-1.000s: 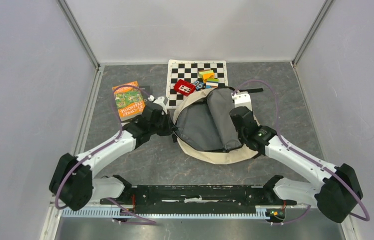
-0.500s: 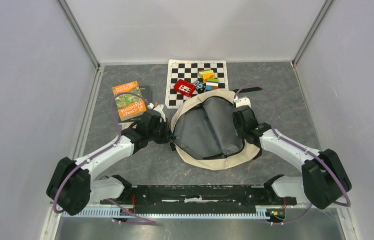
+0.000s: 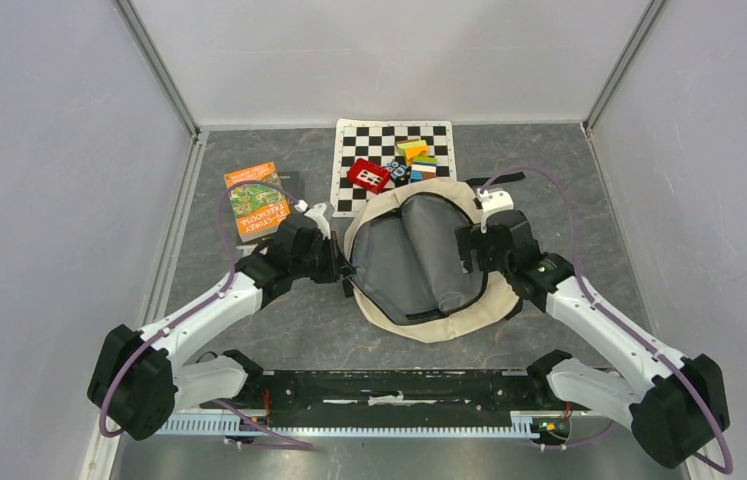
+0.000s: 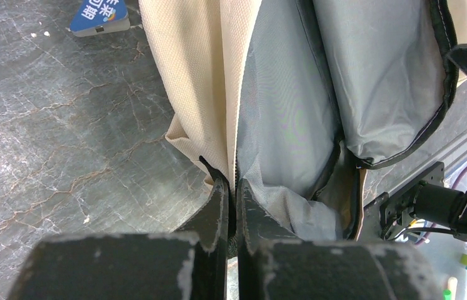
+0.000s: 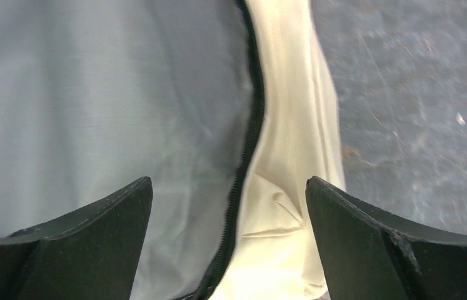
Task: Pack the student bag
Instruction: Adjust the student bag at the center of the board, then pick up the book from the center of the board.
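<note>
The student bag [image 3: 446, 322], cream with a grey lining [image 3: 399, 262], lies unzipped and spread open mid-table. My left gripper [image 3: 345, 270] is shut on the bag's left rim; the left wrist view shows its jaws [image 4: 232, 187] pinching the cream fabric [image 4: 199, 75] and lining at the zip edge. At the bag's right rim, my right gripper [image 3: 467, 248] stands open. In the right wrist view its jaws [image 5: 227, 182] are wide apart above the black zip [image 5: 251, 125], with the lining to the left and cream cloth [image 5: 293, 144] to the right, touching nothing.
An orange book [image 3: 257, 200] lies left of the bag. Behind the bag a chequered mat [image 3: 354, 140] carries a red box [image 3: 368, 175] and coloured blocks [image 3: 416, 155]. A black strap [image 3: 505, 181] trails from the bag's far right. A blue card [image 4: 99, 14] lies on the table.
My right gripper has opened and let go of the bag's right rim. The bag's opening is about as wide as before. The left gripper keeps its hold.
</note>
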Robot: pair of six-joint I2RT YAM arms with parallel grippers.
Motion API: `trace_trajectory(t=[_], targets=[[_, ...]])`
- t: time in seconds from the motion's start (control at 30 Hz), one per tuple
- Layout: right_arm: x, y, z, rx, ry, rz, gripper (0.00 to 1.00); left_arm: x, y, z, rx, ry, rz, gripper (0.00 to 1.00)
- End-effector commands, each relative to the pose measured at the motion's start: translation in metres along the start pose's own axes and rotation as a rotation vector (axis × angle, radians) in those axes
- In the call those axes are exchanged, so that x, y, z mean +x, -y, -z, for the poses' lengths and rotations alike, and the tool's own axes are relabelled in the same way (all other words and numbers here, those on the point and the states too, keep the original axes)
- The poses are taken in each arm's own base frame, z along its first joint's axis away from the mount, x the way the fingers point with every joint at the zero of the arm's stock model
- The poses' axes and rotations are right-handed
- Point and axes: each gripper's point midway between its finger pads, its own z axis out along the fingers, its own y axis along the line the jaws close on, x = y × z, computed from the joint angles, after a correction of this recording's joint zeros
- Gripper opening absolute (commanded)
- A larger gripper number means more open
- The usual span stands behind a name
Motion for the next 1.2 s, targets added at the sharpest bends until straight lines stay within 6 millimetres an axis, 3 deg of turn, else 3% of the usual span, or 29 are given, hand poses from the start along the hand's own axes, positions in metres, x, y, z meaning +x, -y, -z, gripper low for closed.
trace_trajectory(t=[0.0,0.13,0.33,0.4,0.47,0.57,0.67,0.9,1.07,1.17], targets=[[-0.057,-0.041,0.034,-0.268,0.173,0.013,0.97,-0.023,0.025,0.010,0.083,0.055,-0.031,0.02],[-0.080,-0.066,0.054,-0.378,0.274,0.028,0.97,-0.025,0.025,0.009,0.078,0.058,-0.032,0.02],[-0.062,-0.094,0.034,-0.292,0.190,0.136,0.93,-0.026,0.015,0.005,0.018,0.058,-0.005,0.06],[-0.054,-0.106,0.027,-0.260,0.164,0.180,0.95,-0.028,0.007,0.005,-0.034,0.062,0.006,0.29],[-0.046,-0.114,0.018,-0.247,0.134,0.183,0.96,-0.031,0.002,0.008,-0.067,0.070,0.001,0.45],[-0.037,-0.120,0.008,-0.237,0.111,0.182,0.98,-0.039,-0.006,0.019,-0.126,0.100,-0.016,0.82],[-0.027,-0.117,-0.002,-0.202,0.097,0.191,0.98,-0.049,-0.017,0.031,-0.177,0.123,-0.021,0.99],[-0.009,-0.112,-0.013,-0.173,0.050,0.211,0.98,-0.076,-0.058,0.060,-0.243,0.147,0.030,1.00],[-0.012,-0.117,-0.006,-0.215,0.066,0.204,0.98,-0.113,-0.107,0.081,-0.377,0.201,0.069,1.00],[-0.016,-0.120,0.001,-0.246,0.084,0.188,0.98,-0.135,-0.141,0.082,-0.407,0.235,0.132,1.00]])
